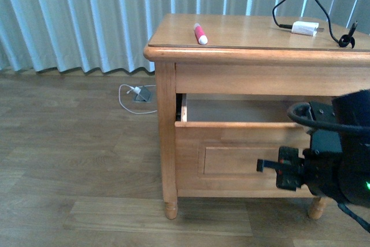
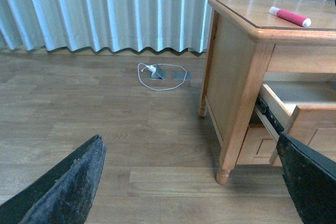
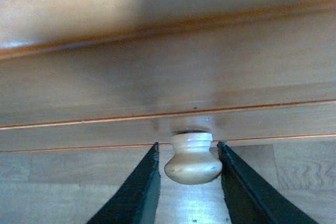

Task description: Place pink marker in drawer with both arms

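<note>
The pink marker (image 1: 200,33) with a white cap lies on top of the wooden nightstand; it also shows in the left wrist view (image 2: 289,17). The drawer (image 1: 231,154) is pulled partly out, its inside showing in the left wrist view (image 2: 294,100). My right gripper (image 3: 190,153) is shut on the round drawer knob (image 3: 192,159), one black finger on each side. In the front view the right arm (image 1: 335,154) hides the knob. My left gripper (image 2: 191,182) is open and empty above the floor, left of the nightstand.
A white charger block (image 1: 304,28) with a black cable (image 1: 332,27) lies on the nightstand top at the right. A white cable and grey plug (image 1: 139,93) lie on the wooden floor by the pale curtain (image 1: 75,15). The nightstand leg (image 2: 226,166) stands near my left gripper.
</note>
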You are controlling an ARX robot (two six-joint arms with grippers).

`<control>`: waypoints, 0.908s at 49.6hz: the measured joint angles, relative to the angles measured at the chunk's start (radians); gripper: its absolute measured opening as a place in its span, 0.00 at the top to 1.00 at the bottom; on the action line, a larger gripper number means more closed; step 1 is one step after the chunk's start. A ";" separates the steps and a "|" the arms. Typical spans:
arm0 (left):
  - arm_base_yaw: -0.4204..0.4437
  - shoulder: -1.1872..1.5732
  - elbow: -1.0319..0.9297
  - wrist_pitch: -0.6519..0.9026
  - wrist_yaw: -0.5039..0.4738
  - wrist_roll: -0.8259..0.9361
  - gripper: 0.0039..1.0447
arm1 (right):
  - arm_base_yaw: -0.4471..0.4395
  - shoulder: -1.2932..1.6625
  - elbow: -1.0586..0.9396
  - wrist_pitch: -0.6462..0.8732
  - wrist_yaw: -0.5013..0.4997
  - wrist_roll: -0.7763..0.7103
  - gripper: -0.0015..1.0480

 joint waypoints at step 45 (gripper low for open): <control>0.000 0.000 0.000 0.000 0.000 0.000 0.05 | -0.109 -0.787 -0.337 -0.261 -0.180 0.020 0.08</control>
